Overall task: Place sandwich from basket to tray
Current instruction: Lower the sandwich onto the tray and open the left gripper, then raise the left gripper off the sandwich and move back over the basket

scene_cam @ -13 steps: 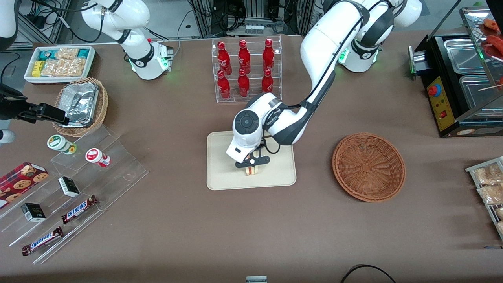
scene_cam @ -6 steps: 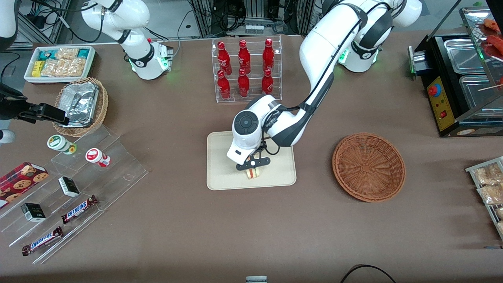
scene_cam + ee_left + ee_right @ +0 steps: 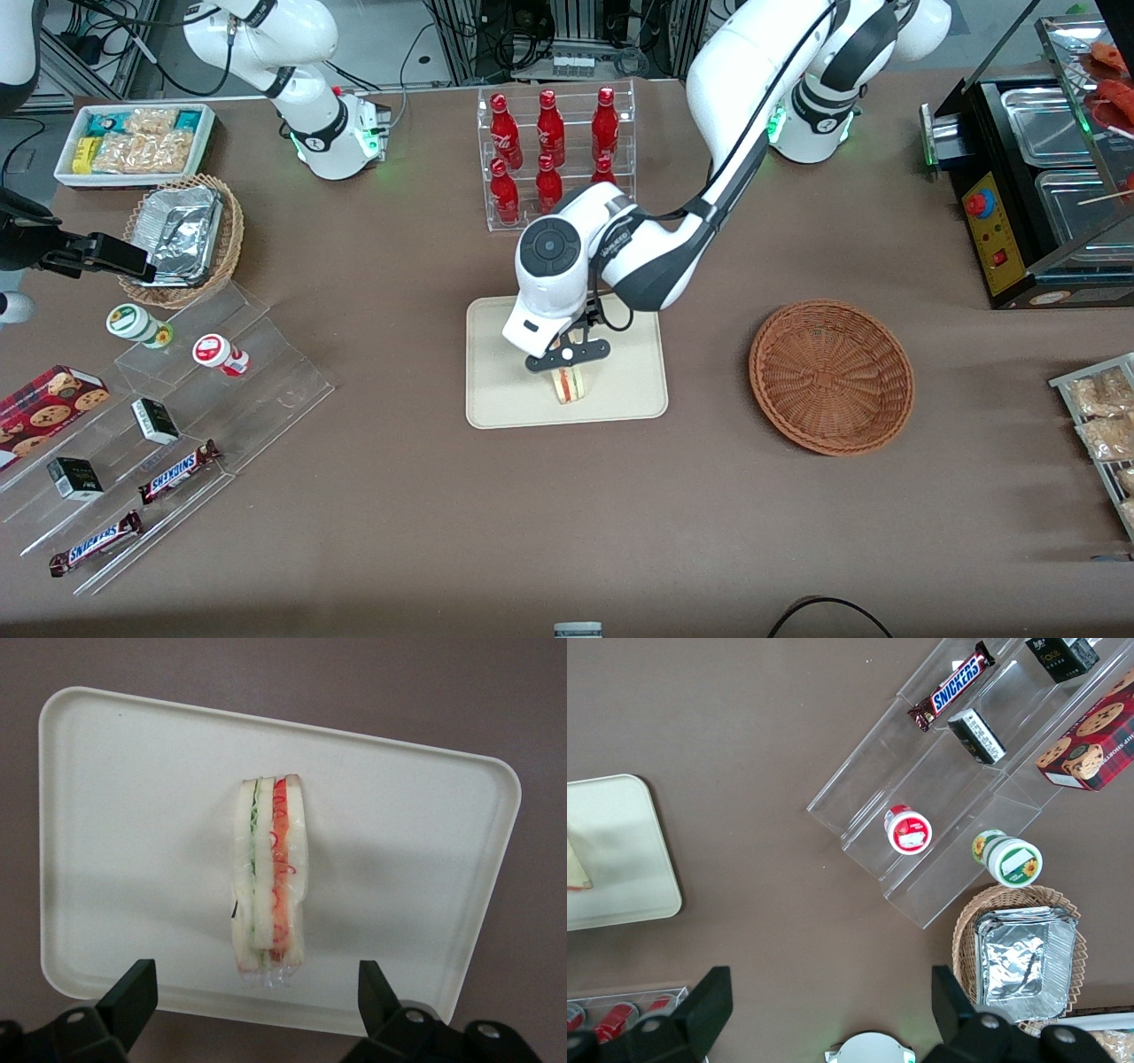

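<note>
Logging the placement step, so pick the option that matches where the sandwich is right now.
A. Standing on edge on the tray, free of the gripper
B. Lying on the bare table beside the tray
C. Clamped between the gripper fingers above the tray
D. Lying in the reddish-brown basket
A: the sandwich stands on edge on the tray, and the gripper hangs open above it, fingers clear of the bread.

The brown table (image 3: 567, 496) carries the cream tray (image 3: 496, 390) near its middle. The reddish wicker basket (image 3: 831, 377) sits on the table at 3 o'clock from the tray, apart from it. A clear rack of red bottles (image 3: 554, 159) stands at 12 o'clock. The gripper (image 3: 567, 354) hangs above the tray, its fingers spread apart.
</note>
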You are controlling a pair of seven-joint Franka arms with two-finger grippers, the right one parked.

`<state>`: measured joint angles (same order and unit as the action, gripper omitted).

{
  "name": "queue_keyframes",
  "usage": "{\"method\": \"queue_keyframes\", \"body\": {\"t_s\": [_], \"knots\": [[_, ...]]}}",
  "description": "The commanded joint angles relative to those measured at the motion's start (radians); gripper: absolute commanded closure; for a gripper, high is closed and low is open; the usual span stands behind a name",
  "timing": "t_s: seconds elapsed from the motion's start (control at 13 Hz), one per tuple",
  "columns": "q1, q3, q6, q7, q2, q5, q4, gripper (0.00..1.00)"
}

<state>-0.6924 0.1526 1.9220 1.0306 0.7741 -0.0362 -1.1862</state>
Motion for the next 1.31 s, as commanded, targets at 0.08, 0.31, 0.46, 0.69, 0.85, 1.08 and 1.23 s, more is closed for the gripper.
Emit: {"method": "queue_keyframes", "body": {"t_s": [0.08,0.31,0.46,0.69,0.85,1.08,1.23], "knots": [[-0.006,-0.016,-0.055,-0.003,-0.025,-0.017,0.013,0.0],[0.037,-0.016,-0.121,-0.059,-0.053,-0.018,0.013,0.0],[0.091,-0.016,-0.136,-0.134,-0.105,-0.018,-0.016,0.0],[0.2,-0.013,-0.138,-0.288,-0.22,-0.007,-0.137,0.0],[0.264,-0.015,-0.136,-0.361,-0.263,-0.007,-0.193,0.0],[0.376,-0.015,-0.138,-0.533,-0.327,-0.008,-0.269,0.0],[0.442,-0.015,-0.161,-0.617,-0.384,-0.008,-0.315,0.0]]}}
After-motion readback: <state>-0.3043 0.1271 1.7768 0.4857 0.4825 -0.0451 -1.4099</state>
